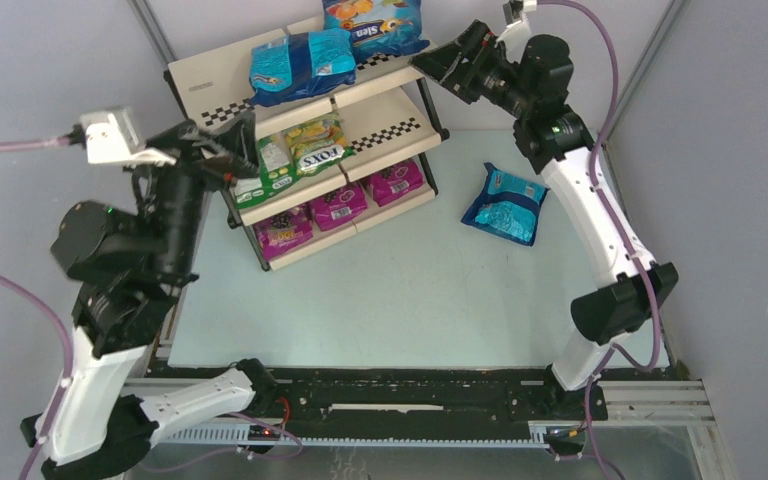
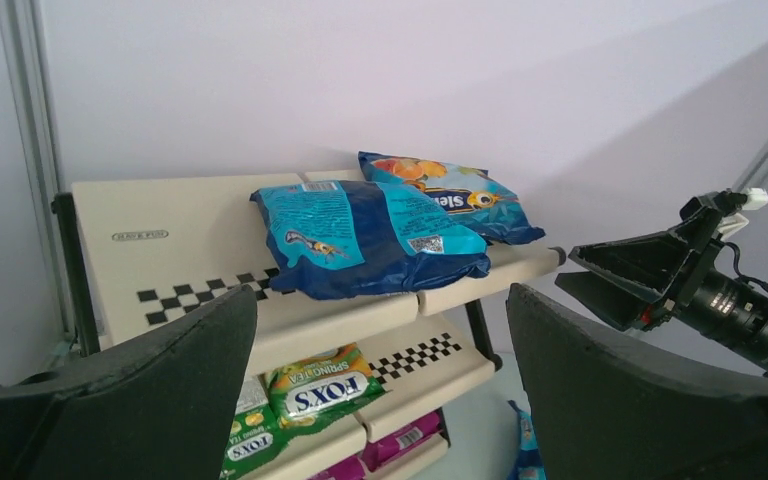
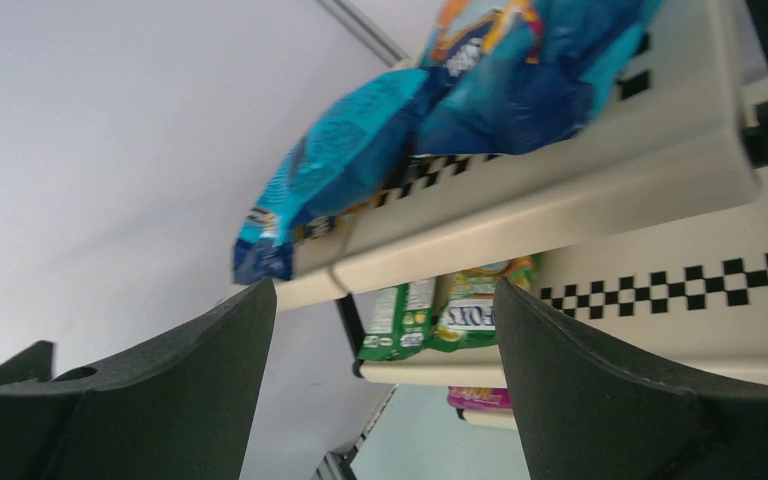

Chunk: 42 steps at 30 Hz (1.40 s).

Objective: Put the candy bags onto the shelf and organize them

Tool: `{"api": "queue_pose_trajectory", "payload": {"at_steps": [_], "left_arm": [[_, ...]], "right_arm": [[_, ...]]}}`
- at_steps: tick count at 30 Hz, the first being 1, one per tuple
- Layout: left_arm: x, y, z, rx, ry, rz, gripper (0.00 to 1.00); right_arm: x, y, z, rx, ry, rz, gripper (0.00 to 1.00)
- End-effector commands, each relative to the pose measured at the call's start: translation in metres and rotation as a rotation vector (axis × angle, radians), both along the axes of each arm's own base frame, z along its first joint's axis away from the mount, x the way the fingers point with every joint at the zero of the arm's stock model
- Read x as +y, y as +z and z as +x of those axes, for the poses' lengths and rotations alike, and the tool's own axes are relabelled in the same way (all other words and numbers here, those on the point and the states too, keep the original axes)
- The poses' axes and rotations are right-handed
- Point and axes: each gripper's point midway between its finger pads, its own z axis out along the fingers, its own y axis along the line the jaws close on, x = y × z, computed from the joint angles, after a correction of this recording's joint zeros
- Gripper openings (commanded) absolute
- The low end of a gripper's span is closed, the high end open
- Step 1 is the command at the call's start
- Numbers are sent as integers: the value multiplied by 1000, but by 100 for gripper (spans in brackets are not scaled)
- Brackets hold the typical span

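Left arm rears up at frame left, left gripper point(image 1: 228, 150) by the left end of the shelf point(image 1: 210, 78), jaws wide apart, empty. Right arm reaches to upper right, right gripper point(image 1: 438, 62) spread open beside the top tier, holding nothing. Top tier: teal-blue bag point(image 1: 302, 65) and orange-fruit bag point(image 1: 375, 22). Middle: green-yellow bags point(image 1: 300, 150). Bottom: magenta bags point(image 1: 340, 205). A loose teal bag point(image 1: 508, 205) lies on the table point(image 1: 390, 290), right of centre.

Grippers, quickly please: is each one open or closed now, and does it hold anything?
Left gripper: open, holding nothing.
Right gripper: open, holding nothing.
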Motion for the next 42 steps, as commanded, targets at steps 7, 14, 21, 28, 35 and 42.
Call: {"api": "queue_pose_trajectory", "payload": {"at_steps": [7,14,21,28,35,42], "left_arm": [[-57,29,48,-72,-196,68,98],[-77,25,78,-93,-192,118,99],[-83,10,102,-53,-150,172,100],[-94,-4,115,-20,-168,175,100],[-96,-10,118,-9,-169,176,97],[-93,-17,126,-4,-191,76,92]], "right_arm": [[-13,39,22,-142,-51,1,82],[-7,33,41,-136,-55,-2,77],[-2,16,55,-114,-82,-30,78],[11,6,69,-109,-91,-40,70],[18,12,72,-107,-75,16,34],[-1,37,65,-122,-22,93,0]]}}
